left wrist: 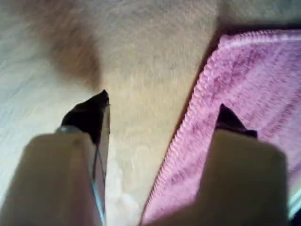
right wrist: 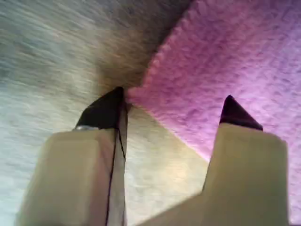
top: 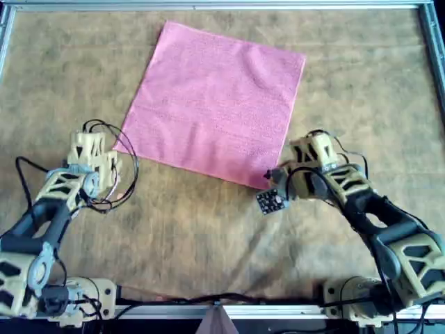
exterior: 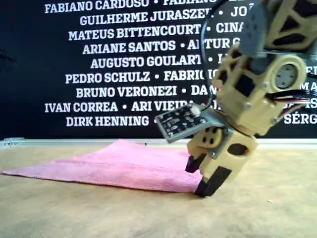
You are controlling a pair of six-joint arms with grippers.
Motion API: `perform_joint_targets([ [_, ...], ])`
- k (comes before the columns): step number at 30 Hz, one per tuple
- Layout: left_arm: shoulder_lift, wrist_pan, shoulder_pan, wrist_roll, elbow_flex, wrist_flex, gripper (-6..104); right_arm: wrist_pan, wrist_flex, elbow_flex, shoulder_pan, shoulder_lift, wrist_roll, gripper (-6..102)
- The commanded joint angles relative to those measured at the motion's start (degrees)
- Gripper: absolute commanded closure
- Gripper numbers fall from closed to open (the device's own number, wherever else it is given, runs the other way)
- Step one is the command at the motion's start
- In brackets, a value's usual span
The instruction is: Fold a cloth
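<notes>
1. The cloth (top: pixel 217 104) lies flat and unfolded on the table (top: pixel 208 236), toward its far edge.
2. The left gripper (top: pixel 115 161) gapes wide, empty, straddling the cloth's near-left corner in the overhead view.
3. The right gripper (top: pixel 272 175) is likewise spread, holding nothing, at the near-right corner.

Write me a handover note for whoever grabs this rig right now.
Left pincer: open, straddling the cloth's hem at its near-left corner in the overhead view.
Right pincer: open, straddling the near-right corner there; nothing clamped yet.
Cloth: flat and unfolded on the brown table, turned slightly askew.
Done: both arms placed at the near corners.
Left: close on both corners, lift, carry them to the far edge, release.
</notes>
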Motion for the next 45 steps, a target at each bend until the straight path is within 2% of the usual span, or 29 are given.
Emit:
perform_joint_targets([
  [1,-2.3,-0.3,-0.4,2.7,-6.1,-1.6,17,4.7,1.3,-3.9,0.3,-0.7,-0.18,14],
  [3,-4.7,-0.3,-0.4,3.8,-7.6,-1.6,17,5.8,1.3,-4.4,2.2,-0.9,-0.18,14],
  [8,-9.1,-0.3,-0.4,3.8,-12.1,-1.6,17,6.0,1.2,-6.4,6.2,-1.0,-0.18,14],
  [29,-25.3,-0.3,-1.2,3.9,-27.2,-1.6,17,6.0,0.3,-9.2,6.3,-3.9,-0.18,14],
  [32,-25.9,-0.3,-1.2,4.7,-27.6,-1.5,18,6.0,0.3,-10.2,6.3,-4.0,-0.18,15],
  [38,-25.6,0.6,-1.3,8.4,-26.5,-1.5,19,5.9,0.3,-10.2,6.3,-4.0,-0.18,15],
  [41,-25.0,0.6,-1.8,9.8,-26.4,-1.4,24,5.9,0.3,-10.2,6.3,-4.0,-0.26,20],
  [43,-25.0,0.7,-2.4,9.8,-26.4,-1.5,32,5.9,0.3,-10.2,6.3,-4.0,-0.7,29],
  [45,-25.0,0.8,-2.5,9.8,-27.1,-1.5,43,5.6,0.2,-10.2,6.3,-4.0,-0.35,41],
])
